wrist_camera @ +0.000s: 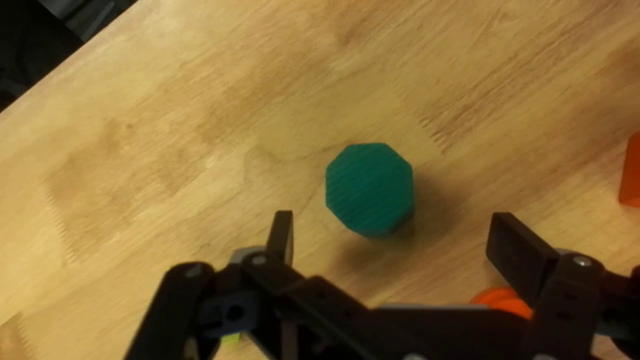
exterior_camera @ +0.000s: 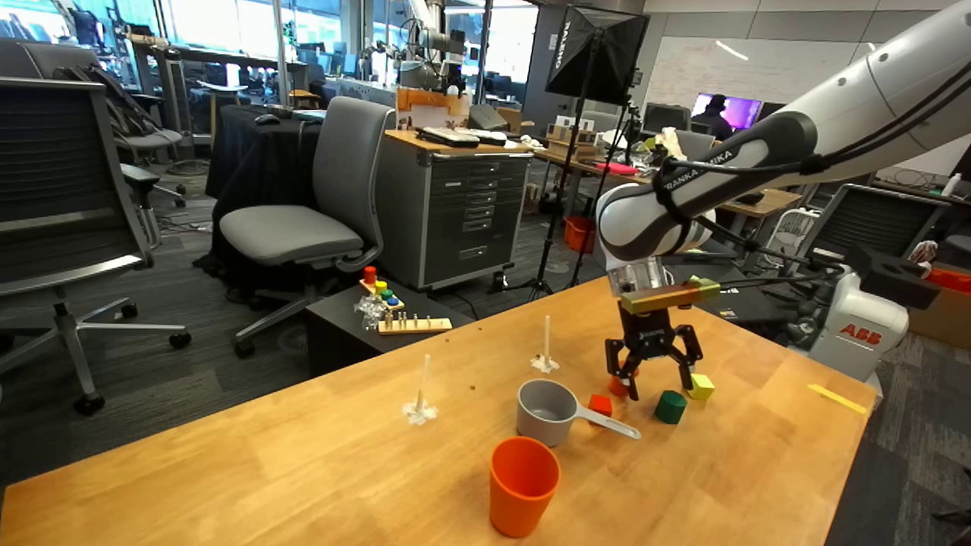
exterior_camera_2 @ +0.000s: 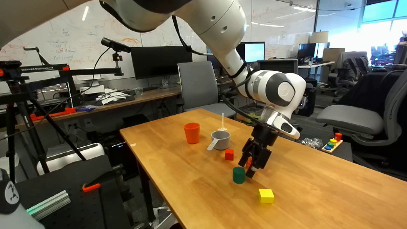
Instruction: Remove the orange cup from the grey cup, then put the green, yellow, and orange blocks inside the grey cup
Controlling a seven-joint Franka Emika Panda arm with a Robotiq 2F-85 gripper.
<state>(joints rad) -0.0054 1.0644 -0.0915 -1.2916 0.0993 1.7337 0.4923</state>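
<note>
My gripper (exterior_camera: 661, 385) hangs low over the table, open, with nothing between its fingers. In the wrist view the green block (wrist_camera: 370, 189) lies just ahead of the fingertips, apart from both. The yellow block (exterior_camera: 701, 387) rests close by; only a sliver shows in the wrist view. The orange cup (exterior_camera: 523, 485) stands alone, upright, next to the grey cup (exterior_camera: 546, 413), which has a long handle. An orange-red cube (exterior_camera_2: 229, 155) sits near that handle. A rounded orange piece (wrist_camera: 500, 299) is partly hidden by my gripper. Which of these two is the orange block I cannot tell.
Two thin upright pegs (exterior_camera: 546, 345) are taped to the wooden table (exterior_camera: 318, 470), beyond the grey cup in an exterior view. A yellow tape strip (exterior_camera: 836, 398) marks the table near one edge. A low black stand (exterior_camera: 345, 326) with wooden toys is beside the table.
</note>
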